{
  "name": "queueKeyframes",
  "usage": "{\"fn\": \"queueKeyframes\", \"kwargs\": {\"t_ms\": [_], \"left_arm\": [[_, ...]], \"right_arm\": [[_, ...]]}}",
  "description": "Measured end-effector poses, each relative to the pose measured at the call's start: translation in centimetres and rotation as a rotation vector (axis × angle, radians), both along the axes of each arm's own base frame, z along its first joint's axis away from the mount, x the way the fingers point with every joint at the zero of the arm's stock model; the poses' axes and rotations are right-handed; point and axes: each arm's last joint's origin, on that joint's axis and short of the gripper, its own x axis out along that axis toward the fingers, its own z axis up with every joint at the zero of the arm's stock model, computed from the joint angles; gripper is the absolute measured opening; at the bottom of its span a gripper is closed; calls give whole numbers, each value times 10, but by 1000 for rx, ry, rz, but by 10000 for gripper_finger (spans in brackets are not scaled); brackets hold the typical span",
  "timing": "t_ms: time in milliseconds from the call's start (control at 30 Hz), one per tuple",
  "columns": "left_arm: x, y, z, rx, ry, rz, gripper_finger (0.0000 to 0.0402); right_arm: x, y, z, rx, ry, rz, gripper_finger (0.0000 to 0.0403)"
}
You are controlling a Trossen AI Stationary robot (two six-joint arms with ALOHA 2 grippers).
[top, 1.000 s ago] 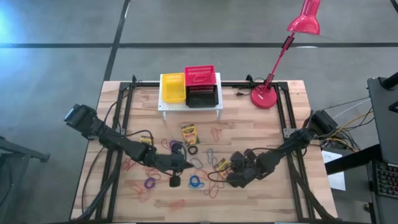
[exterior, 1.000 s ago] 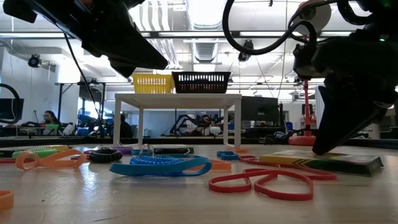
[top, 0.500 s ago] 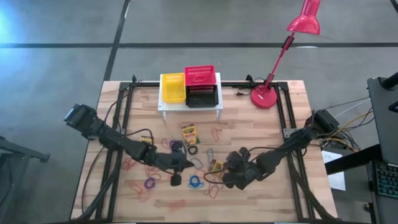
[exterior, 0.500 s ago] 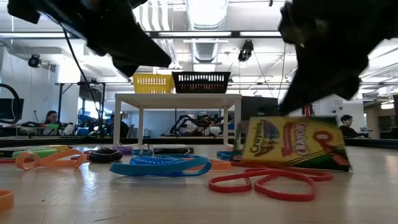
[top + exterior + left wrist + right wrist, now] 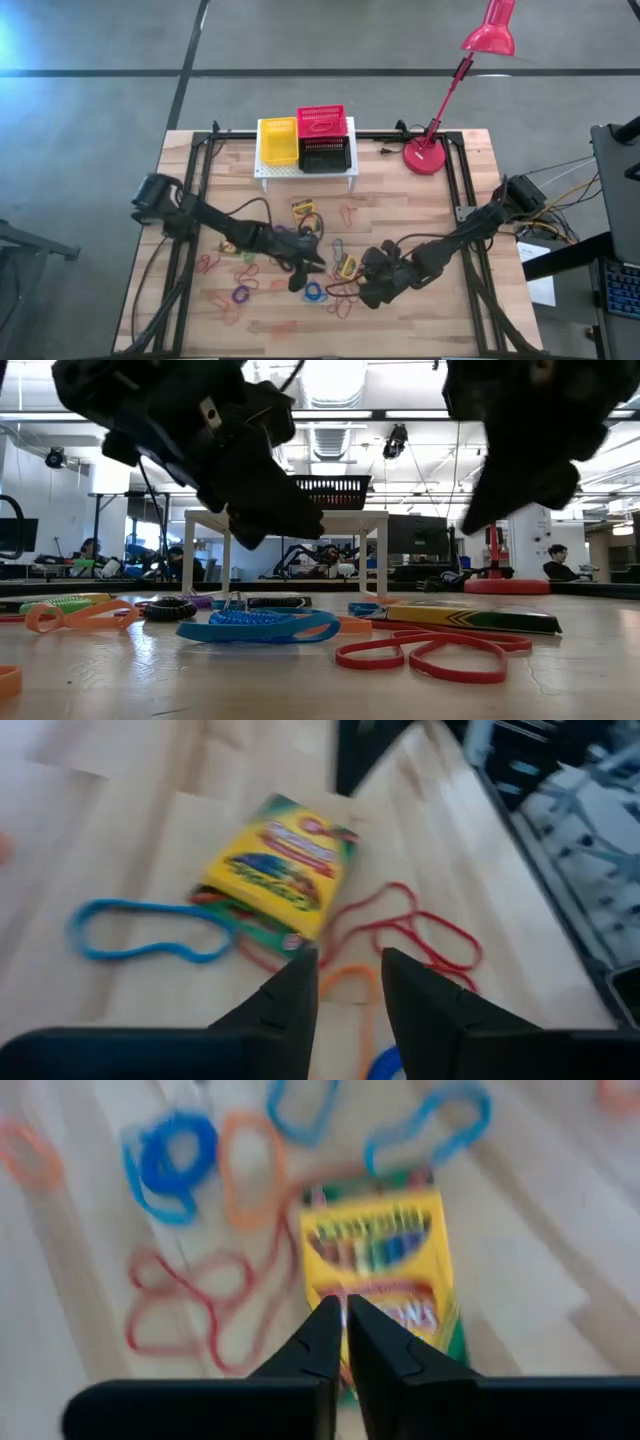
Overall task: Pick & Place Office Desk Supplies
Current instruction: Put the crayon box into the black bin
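The crayon box (image 5: pixel 347 266) lies flat between both grippers, just beside the pressed-together right gripper (image 5: pixel 366 279), while the slightly parted left gripper (image 5: pixel 303 276) hovers empty on its other side, towards the desk's left edge.

- Grey concrete floor (image 5: pixel 90 100) with dark seams around pale wooden plank table (image 5: pixel 400 215).
- Bright ceiling strip lights (image 5: pixel 330 380) above.
- Red desk lamp (image 5: pixel 487 30) at table's far corner.
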Motion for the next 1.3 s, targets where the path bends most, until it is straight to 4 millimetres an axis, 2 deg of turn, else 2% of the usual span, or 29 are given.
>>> {"fn": "queueKeyframes", "kwargs": {"t_ms": [133, 233, 367, 467, 833, 1033, 1300], "left_arm": [[17, -3, -5, 7, 95, -7, 119], [31, -3, -8, 30, 192, 4, 119], [48, 3, -15, 43, 265, 27, 119], [55, 9, -24, 24, 311, 41, 119], [63, 33, -35, -78, 338, 41, 123], [66, 45, -39, -123, 335, 35, 146], [68, 50, -38, -143, 307, 33, 172]], "right_arm": [[-8, -4, -9, 92, 120, 10, 70], [-17, 5, -15, 151, 163, 29, 117], [-28, 20, -19, 130, 161, 61, 169], [-31, 25, -25, 64, 136, 53, 188], [-24, 27, -50, -82, 140, 120, 179], [-20, 28, -51, -142, 99, 153, 167], [-15, 31, -49, -146, 42, 198, 150]]}}
